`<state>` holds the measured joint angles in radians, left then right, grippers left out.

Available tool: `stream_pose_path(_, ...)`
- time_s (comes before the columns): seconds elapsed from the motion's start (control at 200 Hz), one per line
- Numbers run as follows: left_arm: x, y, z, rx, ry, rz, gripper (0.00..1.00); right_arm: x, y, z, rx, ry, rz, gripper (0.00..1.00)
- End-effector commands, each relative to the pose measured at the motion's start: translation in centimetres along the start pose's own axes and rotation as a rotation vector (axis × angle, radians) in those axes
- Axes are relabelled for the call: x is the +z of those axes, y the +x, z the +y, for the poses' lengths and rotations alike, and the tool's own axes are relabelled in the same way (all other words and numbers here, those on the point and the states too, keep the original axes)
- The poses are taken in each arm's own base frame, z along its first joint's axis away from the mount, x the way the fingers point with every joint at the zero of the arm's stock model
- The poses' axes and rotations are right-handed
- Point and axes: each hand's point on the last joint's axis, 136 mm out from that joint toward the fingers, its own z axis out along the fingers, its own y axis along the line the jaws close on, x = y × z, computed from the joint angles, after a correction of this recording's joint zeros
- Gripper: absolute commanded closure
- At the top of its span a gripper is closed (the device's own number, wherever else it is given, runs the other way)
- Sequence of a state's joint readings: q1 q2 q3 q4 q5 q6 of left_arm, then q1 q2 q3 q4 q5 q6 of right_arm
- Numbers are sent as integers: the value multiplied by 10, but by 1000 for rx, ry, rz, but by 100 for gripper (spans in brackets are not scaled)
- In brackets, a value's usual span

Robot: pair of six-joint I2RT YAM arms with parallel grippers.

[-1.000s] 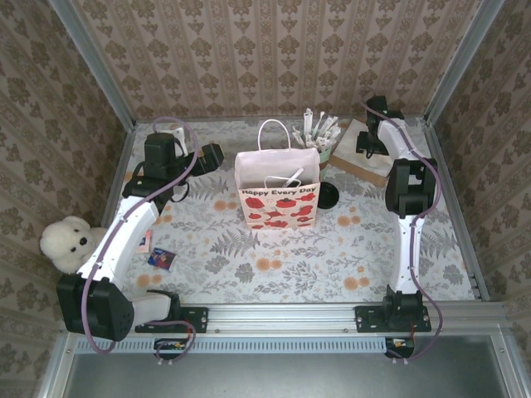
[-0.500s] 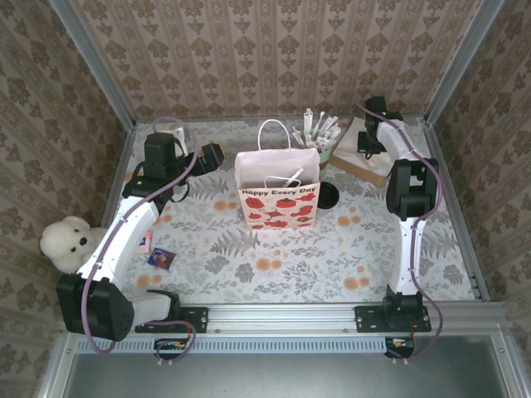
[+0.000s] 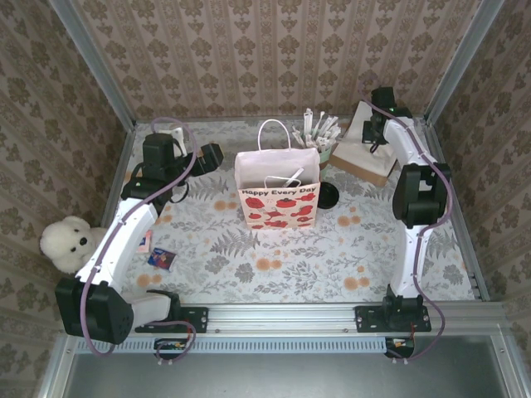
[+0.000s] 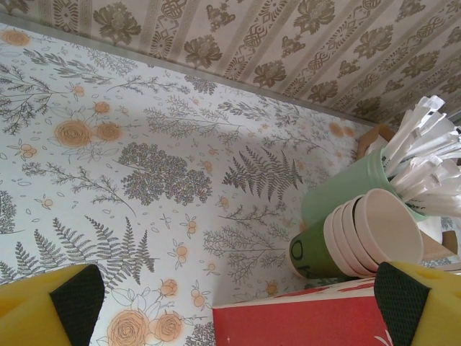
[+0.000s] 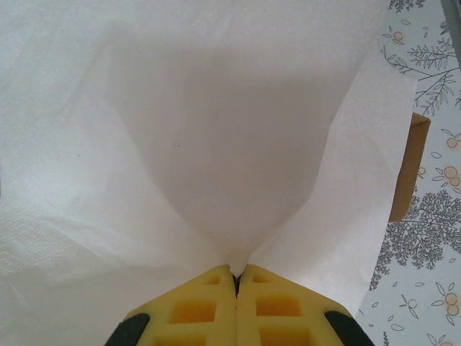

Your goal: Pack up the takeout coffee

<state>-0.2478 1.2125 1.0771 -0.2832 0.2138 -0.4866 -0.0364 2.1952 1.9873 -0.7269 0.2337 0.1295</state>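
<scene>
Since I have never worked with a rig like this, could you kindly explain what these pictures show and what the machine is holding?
These are two robot arms bolted at the near edge of a flowered table, each ending in a two-finger gripper. One picture looks down from above and behind the arms; the other two come from cameras on the wrists. On the table are a red-and-white gift bag, a green cup of paper-wrapped sticks, a nested stack of paper cups beside it, a black disc, a brown napkin box and, at the left edge, a teddy bear. The left gripper is open and holds nothing. The right gripper is shut on a white napkin above that box.
</scene>
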Motion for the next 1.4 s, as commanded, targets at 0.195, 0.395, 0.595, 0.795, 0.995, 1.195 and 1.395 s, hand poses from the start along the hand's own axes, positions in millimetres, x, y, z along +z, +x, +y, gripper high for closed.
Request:
stream_pose_path(0.195, -26, -18, -34, 103, 150, -87, 0, -79, -33, -9, 88, -62, -259, 100)
stream_pose_path(0.395, -60, -39, -103, 272, 362, -118, 0, -188, -48, 15, 73, -290, -561, 100)
stream_pose_path(0.595, -89, -36, -179, 555, 527, -148, 0, -296, -37, 47, -53, -436, -801, 100)
stream_pose_path(0.795, -69, -47, -171, 494, 422, -171, 0, -387, -16, 91, -252, -581, -987, 100)
stream_pose_path(0.995, -53, -51, -120, 341, 176, -168, 0, -438, 8, 134, -419, -695, -1092, 100)
stream_pose_path(1.195, -44, -37, -76, 160, 106, -67, 0, -425, 28, 189, -817, -389, -1198, 100)
stream_pose_path(1.395, -47, -31, -37, 30, 18, -60, 0, -406, 55, 228, -1279, -232, -1273, 100)
